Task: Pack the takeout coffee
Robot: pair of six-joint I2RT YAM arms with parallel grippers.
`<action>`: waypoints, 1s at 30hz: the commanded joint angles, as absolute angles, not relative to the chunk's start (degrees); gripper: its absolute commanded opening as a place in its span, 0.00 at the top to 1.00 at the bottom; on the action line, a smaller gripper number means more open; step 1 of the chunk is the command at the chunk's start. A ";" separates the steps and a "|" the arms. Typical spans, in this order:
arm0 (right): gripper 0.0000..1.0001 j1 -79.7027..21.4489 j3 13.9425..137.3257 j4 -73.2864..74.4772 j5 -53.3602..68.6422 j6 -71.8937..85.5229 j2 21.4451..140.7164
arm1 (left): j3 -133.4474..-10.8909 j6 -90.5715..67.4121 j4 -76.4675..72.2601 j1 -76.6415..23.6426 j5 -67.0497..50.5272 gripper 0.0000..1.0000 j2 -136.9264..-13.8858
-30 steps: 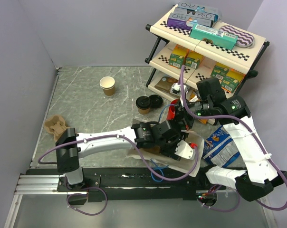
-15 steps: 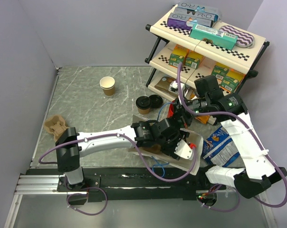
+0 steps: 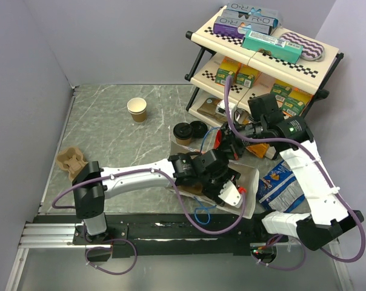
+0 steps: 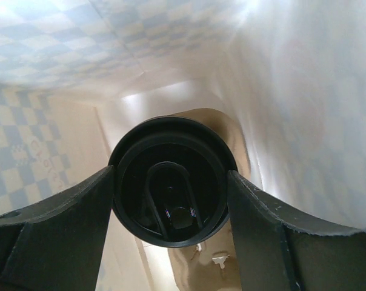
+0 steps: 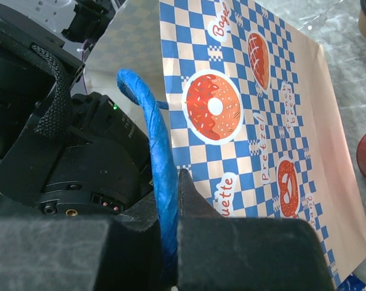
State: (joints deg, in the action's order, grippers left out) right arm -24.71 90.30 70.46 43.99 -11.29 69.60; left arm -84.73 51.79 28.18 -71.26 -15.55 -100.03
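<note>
Left gripper (image 4: 169, 185) is clamping a black-lidded cup (image 4: 171, 154) inside the paper bag (image 4: 292, 91). Right gripper (image 5: 169, 242) is pinching its blue handle (image 5: 148, 130) — jaws tight together.

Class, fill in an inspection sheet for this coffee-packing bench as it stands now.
Surface: grey marbled table.
Job's things: lidded cup inside the paper bag; second lidded cup on the table.
Clutter: lidless cup, cardboard carrier, blue snack packet.
Hands: left hand closed on the bagged cup's lid; right hand shut on the bag's blue handle.
Cables: purple cables along both arms.
Surroundings: stocked shelf rack, plain walls.
</note>
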 commanded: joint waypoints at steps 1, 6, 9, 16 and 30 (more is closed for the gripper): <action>1.00 -25.14 92.81 70.05 47.64 -9.49 69.43 | -86.84 54.58 31.55 -69.43 -21.18 0.99 -100.20; 1.00 -25.05 93.16 69.96 47.64 -9.76 69.70 | -85.96 55.46 31.03 -69.35 -19.87 0.99 -101.60; 1.00 -24.96 93.43 69.87 47.72 -9.76 69.96 | -87.27 55.99 31.81 -69.35 -19.34 0.99 -104.32; 1.00 -24.79 93.78 70.05 47.81 -9.49 69.79 | -97.37 54.14 37.77 -68.38 -20.83 0.99 -112.14; 1.00 -23.91 93.52 69.79 47.28 -9.58 70.05 | -101.43 50.72 44.39 -66.45 -26.10 0.66 -115.14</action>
State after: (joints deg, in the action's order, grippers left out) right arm -20.95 91.07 68.95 32.51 -15.79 70.67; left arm -100.60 52.73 43.07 -68.64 -21.98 -110.52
